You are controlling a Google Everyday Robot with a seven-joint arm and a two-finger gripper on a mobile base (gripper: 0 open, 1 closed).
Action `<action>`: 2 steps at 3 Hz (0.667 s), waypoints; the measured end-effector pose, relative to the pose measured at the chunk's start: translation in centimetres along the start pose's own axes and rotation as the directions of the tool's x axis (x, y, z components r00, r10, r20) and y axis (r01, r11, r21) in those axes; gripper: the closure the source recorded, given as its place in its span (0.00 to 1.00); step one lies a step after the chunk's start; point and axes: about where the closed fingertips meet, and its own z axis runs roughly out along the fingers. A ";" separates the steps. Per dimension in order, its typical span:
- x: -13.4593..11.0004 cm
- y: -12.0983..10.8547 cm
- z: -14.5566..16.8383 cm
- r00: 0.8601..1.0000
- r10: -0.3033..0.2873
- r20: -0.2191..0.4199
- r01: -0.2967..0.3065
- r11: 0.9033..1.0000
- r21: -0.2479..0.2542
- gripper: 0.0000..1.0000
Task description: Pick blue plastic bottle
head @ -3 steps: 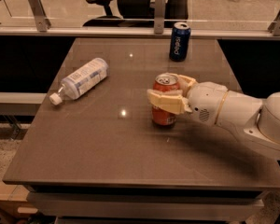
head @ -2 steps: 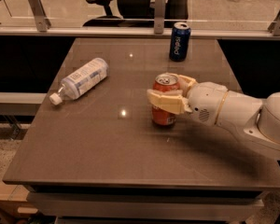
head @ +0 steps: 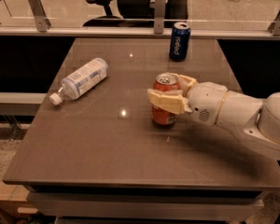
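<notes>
The blue plastic bottle (head: 81, 79) lies on its side at ten o'clock on the table (head: 84, 162), untouched. At centre, our gripper (head: 167, 90) is around the red soda can (head: 164, 113). We judge the pick not yet begun: next, leave the can and reach toward ten o'clock.

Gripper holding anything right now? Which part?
Cannot tell. The gripper is around the upper body of the red soda can, which stands on the table; a grip isn't confirmed. The blue plastic bottle lies apart, untouched.
</notes>
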 end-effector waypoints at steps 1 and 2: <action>0.0 0.0 0.0 1.000 0.000 0.000 0.000 1.000 0.000 0.12; -0.1 0.2 0.2 1.000 -0.002 0.000 0.002 1.000 -0.004 0.00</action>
